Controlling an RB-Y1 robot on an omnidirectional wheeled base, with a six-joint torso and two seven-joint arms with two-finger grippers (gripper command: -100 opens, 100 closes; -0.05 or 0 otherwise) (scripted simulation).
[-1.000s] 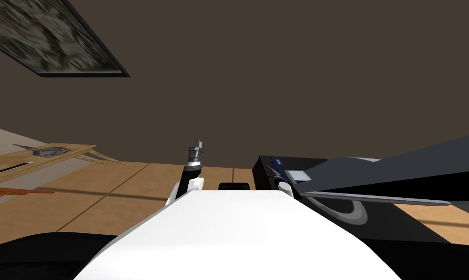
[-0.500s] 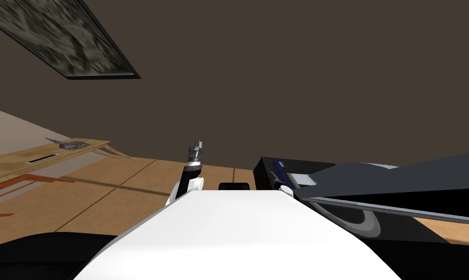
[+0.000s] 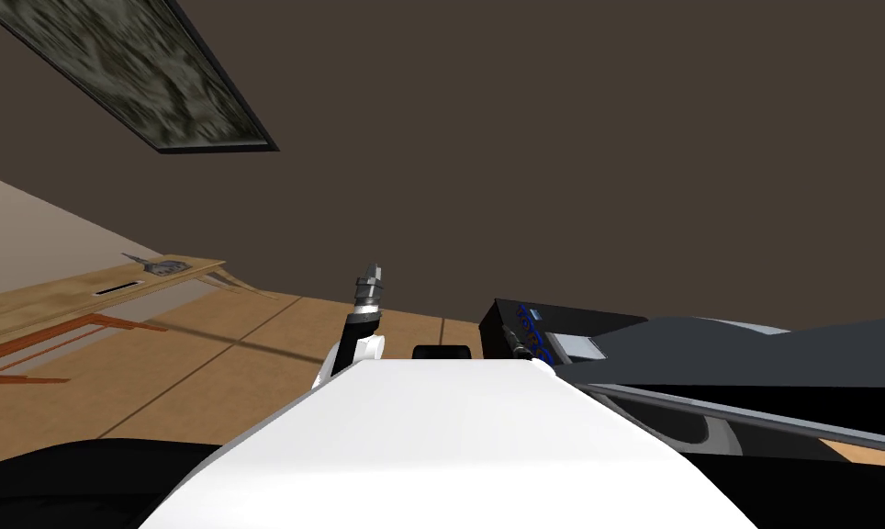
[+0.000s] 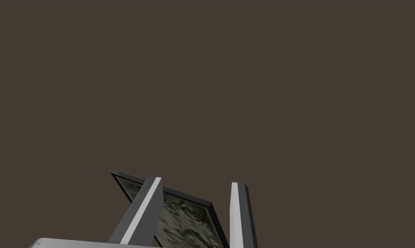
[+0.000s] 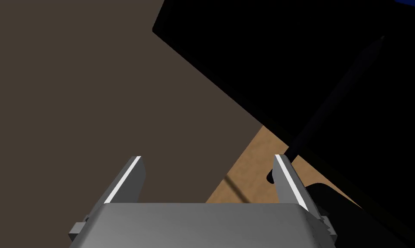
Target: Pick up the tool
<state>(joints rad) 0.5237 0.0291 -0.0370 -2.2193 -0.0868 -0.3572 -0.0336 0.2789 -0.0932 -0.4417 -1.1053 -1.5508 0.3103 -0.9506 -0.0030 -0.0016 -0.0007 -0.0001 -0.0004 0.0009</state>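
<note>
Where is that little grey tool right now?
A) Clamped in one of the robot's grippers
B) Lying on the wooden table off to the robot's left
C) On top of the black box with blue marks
B: the grey tool lies on the wooden table, while the left gripper and the right gripper both stand open with nothing between their fingers.

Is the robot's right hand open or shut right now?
Open. The right hand has its two fingers standing wide apart, with nothing held between them.
</note>
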